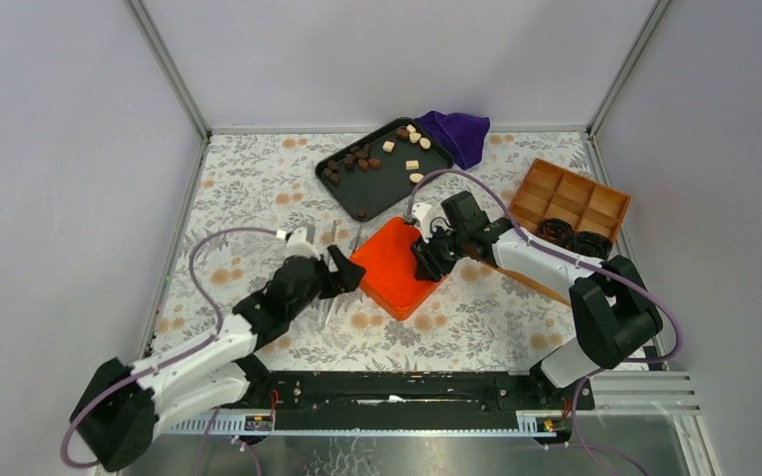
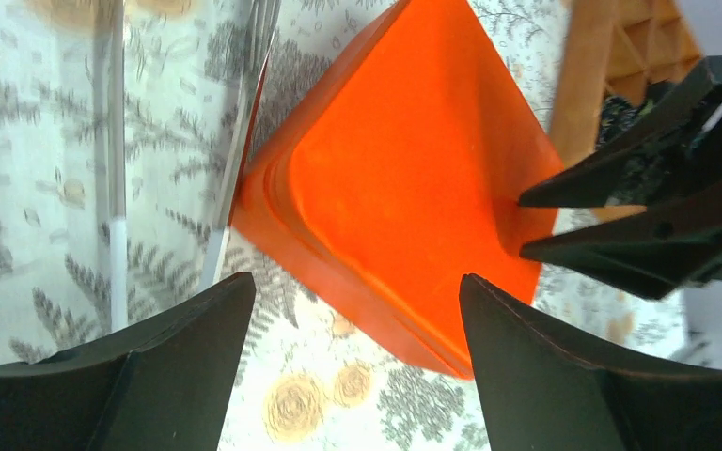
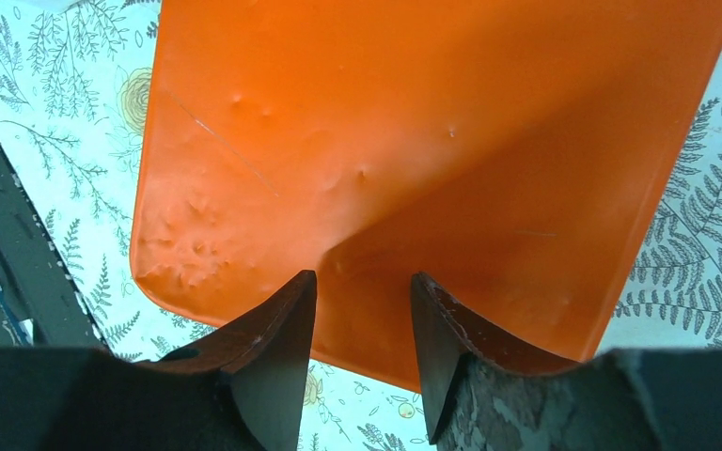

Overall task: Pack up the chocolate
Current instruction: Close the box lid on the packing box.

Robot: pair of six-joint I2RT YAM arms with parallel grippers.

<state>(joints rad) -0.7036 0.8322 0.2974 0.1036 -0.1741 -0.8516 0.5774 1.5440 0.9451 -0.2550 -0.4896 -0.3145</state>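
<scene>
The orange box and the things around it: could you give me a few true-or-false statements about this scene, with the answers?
1. The chocolate pieces lie on the black tray. True.
2. The orange box is inside the wooden box. False: it is out between the left gripper and the right gripper, apart from the wooden box.
3. The left gripper's jaws stand wide open. True.
4. The purple cloth covers the chocolate pieces. False: it lies bunched at the tray's far corner, and the pieces are uncovered.
5. The wooden box already holds chocolate pieces. False: only dark rolls show at its near end.
</scene>
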